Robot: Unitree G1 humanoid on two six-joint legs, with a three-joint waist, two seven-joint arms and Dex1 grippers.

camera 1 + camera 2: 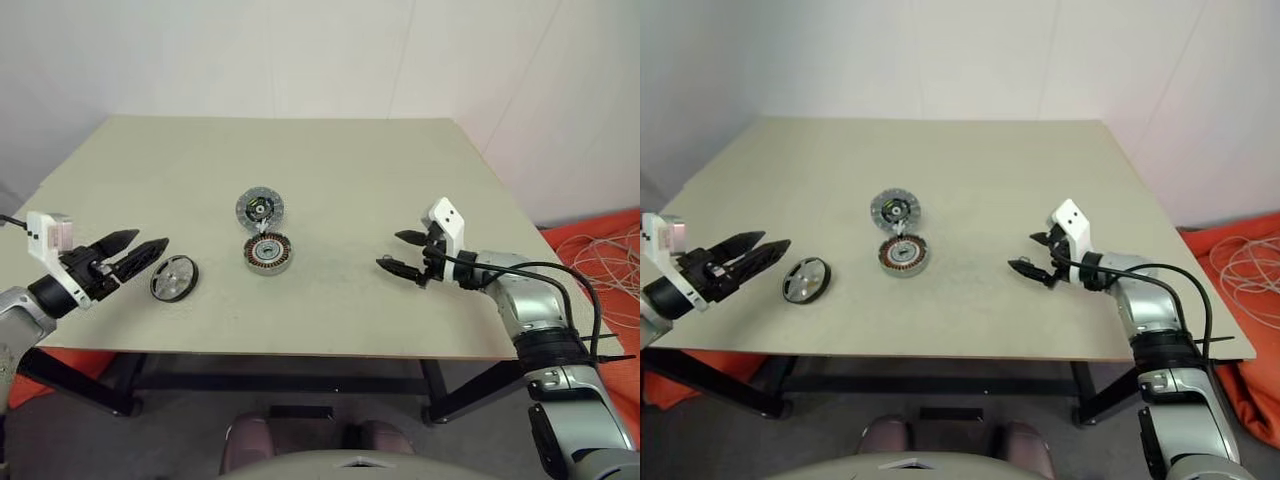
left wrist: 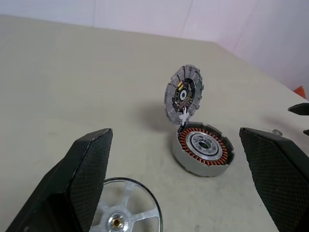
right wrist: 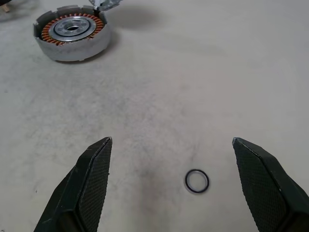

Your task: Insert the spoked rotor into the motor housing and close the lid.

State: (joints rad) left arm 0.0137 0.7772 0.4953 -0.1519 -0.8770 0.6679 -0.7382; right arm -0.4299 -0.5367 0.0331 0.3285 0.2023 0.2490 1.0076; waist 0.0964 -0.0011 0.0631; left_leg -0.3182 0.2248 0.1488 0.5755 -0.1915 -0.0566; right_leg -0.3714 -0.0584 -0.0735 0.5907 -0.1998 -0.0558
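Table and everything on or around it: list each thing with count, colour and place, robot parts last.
table: one, beige, centre of view.
motor housing: one, silver with copper windings, mid-table, open.
lid: one, dark grey, tilted up at the housing's far edge.
spoked rotor: one, black rim with silver spokes, tilted, left of the housing.
small ring: one, black, on the table by the right gripper.
cables: a bundle, white, on orange fabric right of the table.
left gripper: one, black, open, beside the rotor.
right gripper: one, black, open, above the small ring.
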